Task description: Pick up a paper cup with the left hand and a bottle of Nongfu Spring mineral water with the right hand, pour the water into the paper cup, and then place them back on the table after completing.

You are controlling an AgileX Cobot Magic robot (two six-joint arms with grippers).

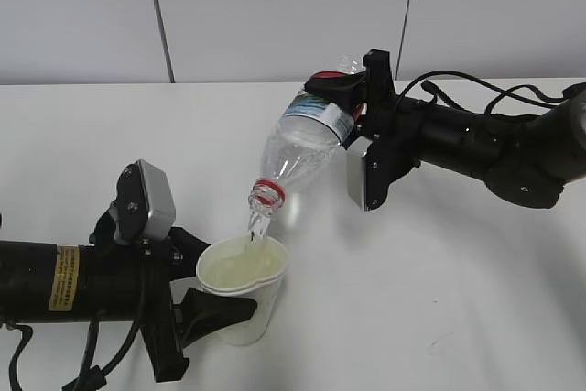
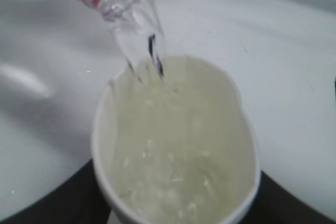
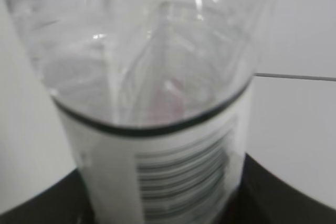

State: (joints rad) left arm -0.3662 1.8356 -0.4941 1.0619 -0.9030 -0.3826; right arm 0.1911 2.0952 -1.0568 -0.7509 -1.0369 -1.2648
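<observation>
The bottle (image 1: pixel 307 139) is lying on a slant, its long axis running from its base up beside the right gripper (image 1: pixel 352 98) down and leftward to its neck, so the open mouth with its red ring is pointing down at the cup (image 1: pixel 244 288) held below it. The right gripper is pinching the bottle around its labelled lower half, one finger (image 1: pixel 335 84) showing above the label; in the right wrist view the label's barcode is sitting just ahead of the gripper and the clear upper body is stretching away from it. The right arm (image 1: pixel 476 148) is reaching in from the right edge, stretched nearly level above the tabletop (image 1: pixel 439 281), its silver-grey wrist block hanging just under the bottle's base and loose black cables arching over the forearm. Water (image 1: pixel 257 224) is falling in a short stream from the mouth into the far side of the cup, and the left wrist view is showing the cup nearly full, its surface broken with bubbles. The cup is standing upright in the left gripper (image 1: pixel 206 290), whose black fingers are closing around its wall, squeezing the rim into a slightly oval shape. The left arm (image 1: pixel 64 279) is lying low and nearly level, coming in from the left edge, yellow sticker on its forearm and wrist block tilted above the gripper.
</observation>
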